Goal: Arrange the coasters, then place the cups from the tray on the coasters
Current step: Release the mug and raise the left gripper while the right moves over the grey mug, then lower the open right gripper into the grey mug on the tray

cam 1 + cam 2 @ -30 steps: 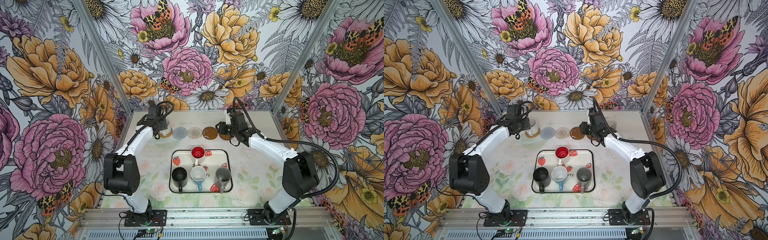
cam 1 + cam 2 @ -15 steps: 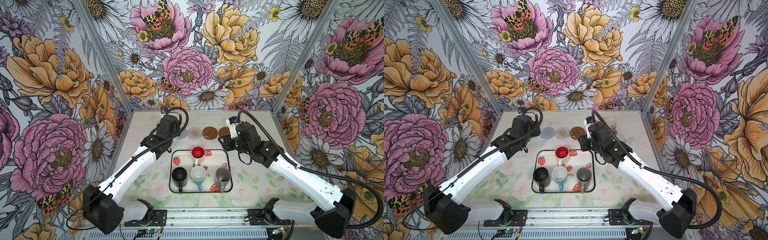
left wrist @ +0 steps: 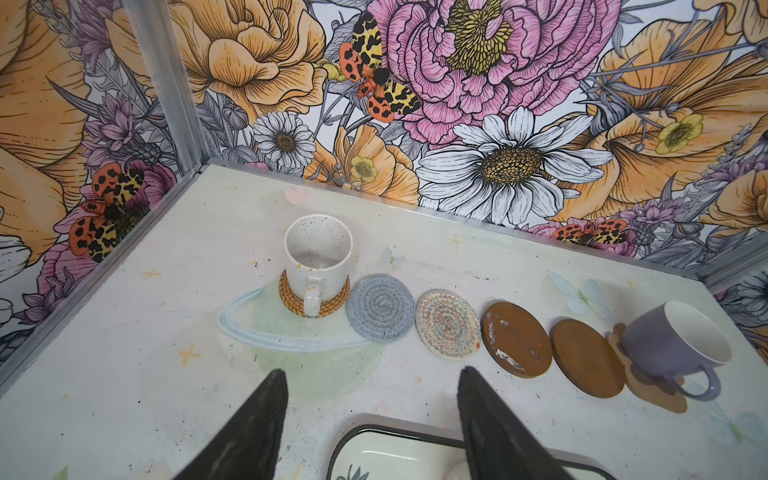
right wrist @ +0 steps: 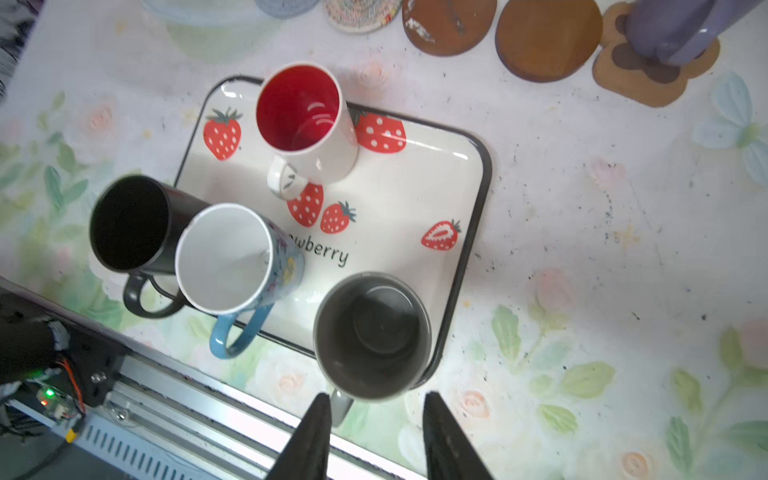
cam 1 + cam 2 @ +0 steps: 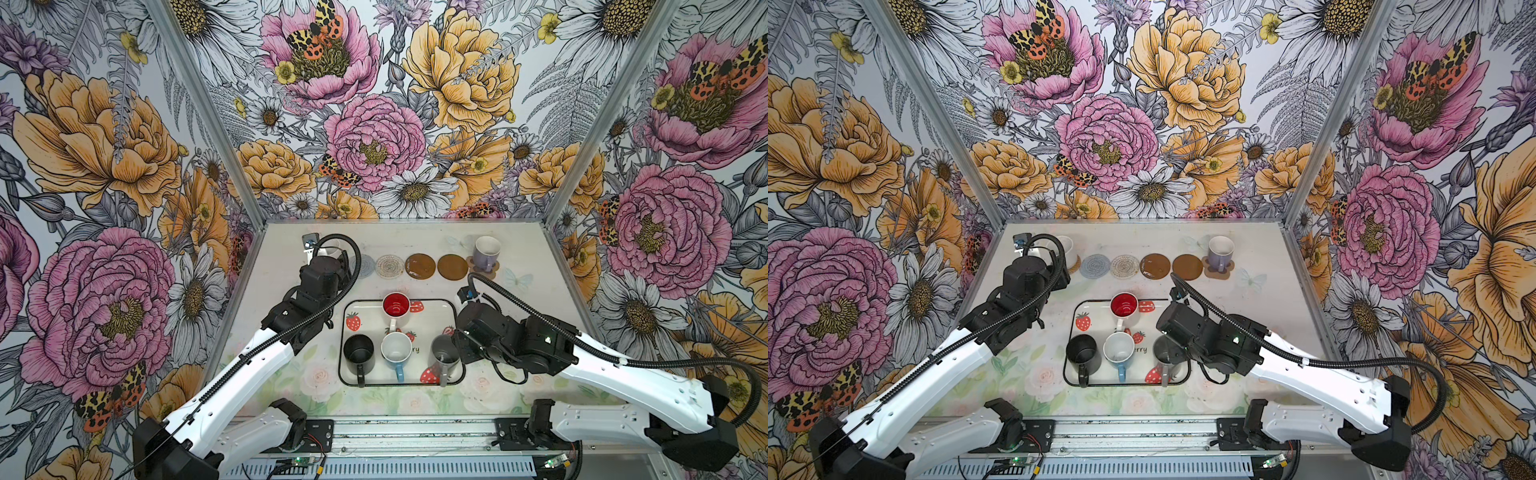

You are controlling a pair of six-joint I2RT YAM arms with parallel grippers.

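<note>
1. Now bearing white mug (image 3: 318, 249), lavender mug (image 3: 673, 345): rattan coaster (image 3: 334, 303), paw coaster (image 4: 623, 89).
2. Lying between: woven coaster (image 3: 380, 308), beaded coaster (image 3: 448, 324), brown discs (image 3: 516, 338).
3. Crowding glossy tray (image 4: 415, 195): four mugs (image 4: 224, 257).
4. Gaping empty: left gripper (image 3: 372, 371), right gripper (image 4: 376, 394).

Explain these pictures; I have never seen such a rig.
Two white robot arms work over a table, each ending in a two-fingered pincer. The two wide pictures look down from overhead; the other two come from cameras on the wrists. A strawberry tray holds four mugs: red-lined, black, blue, grey. Beyond it lie six coasters in a row: a white mug stands on the rattan coaster, a lavender mug on the paw coaster, four are bare. The left pincer is open and empty. The right pincer is open at the grey mug's handle, gripping nothing.
</note>
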